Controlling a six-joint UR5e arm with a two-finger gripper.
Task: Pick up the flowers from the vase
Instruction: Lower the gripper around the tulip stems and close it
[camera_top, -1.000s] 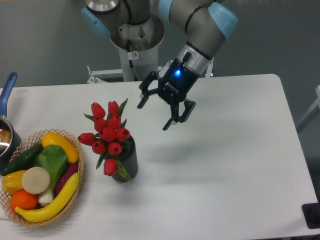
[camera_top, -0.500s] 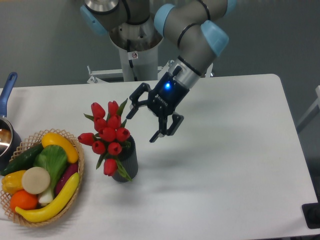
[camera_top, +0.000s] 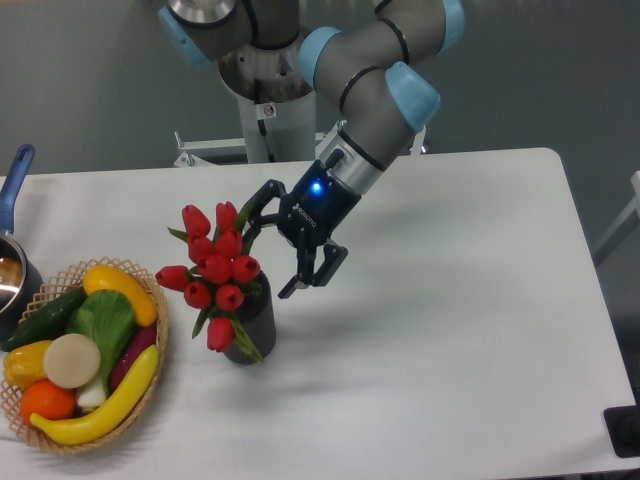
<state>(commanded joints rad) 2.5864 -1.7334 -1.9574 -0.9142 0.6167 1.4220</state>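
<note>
Standing in a small dark grey ribbed vase (camera_top: 256, 322) on the white desk (camera_top: 450, 300), a bunch of red tulip flowers (camera_top: 215, 268) is seen. The black two-finger gripper (camera_top: 268, 242) is held spread open just beside the bunch's right side, nothing gripped.

Very little here can be read. The tool (camera_top: 268, 250) carries a short line of pale lettering on its dark body, just below a small blue light, and the letters read "ROBOTIQ" (the maker's name). On the grey arm base (camera_top: 268, 85) at the far side of the counter sits a small white sticker (camera_top: 267, 111) with a red mark; its content cannot be read. No other text, numbers or signs show anywhere.
</note>
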